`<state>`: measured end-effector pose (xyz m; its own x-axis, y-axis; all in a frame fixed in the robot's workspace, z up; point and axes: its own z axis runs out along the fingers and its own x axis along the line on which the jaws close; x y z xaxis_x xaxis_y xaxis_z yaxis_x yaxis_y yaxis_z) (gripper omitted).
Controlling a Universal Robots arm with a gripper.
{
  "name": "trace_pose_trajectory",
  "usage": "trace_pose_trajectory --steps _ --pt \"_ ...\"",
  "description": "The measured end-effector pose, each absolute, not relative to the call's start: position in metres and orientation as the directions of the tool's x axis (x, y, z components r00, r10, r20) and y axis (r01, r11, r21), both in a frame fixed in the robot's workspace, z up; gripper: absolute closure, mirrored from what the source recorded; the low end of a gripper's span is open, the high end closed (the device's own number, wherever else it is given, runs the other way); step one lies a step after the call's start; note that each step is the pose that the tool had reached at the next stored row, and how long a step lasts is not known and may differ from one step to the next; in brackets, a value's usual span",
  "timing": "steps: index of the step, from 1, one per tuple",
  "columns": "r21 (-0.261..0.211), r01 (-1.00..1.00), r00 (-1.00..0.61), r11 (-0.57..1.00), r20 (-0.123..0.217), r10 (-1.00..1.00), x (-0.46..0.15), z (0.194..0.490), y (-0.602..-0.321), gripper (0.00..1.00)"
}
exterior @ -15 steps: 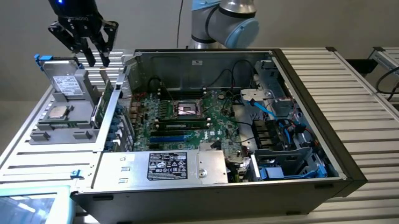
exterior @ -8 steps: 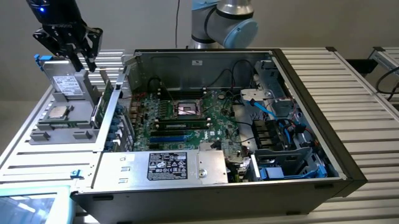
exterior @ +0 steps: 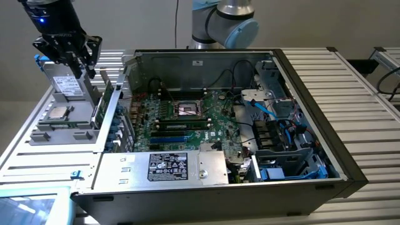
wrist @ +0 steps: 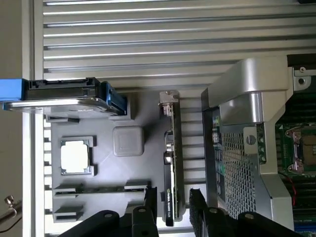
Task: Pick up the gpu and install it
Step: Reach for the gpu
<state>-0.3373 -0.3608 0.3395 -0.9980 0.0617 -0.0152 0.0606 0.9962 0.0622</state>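
Two fingers (wrist: 150,202) of the gripper (wrist: 173,195) stand spread wide, one either side of the gpu (wrist: 170,163) (a gap shows on both sides), which sits on edge in the grey tray (wrist: 103,168). Beyond lies a silver processor chip (wrist: 75,157). In the exterior view, the open computer case (exterior: 218,206) lies at three o'clock from the tray.

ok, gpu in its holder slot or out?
In. The gpu stands on edge in its slot on the grey holder, outside the case; the gripper is open and not holding it.
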Motion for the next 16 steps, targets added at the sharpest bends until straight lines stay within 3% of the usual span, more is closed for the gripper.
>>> trace_pose_trajectory --steps 10,16 --pt "0.063 0.060 -0.998 0.996 -0.015 0.061 -0.337 0.313 -0.364 0.60" --pt "0.063 0.060 -0.998 0.996 -0.014 0.061 -0.337 0.311 -0.364 0.60"
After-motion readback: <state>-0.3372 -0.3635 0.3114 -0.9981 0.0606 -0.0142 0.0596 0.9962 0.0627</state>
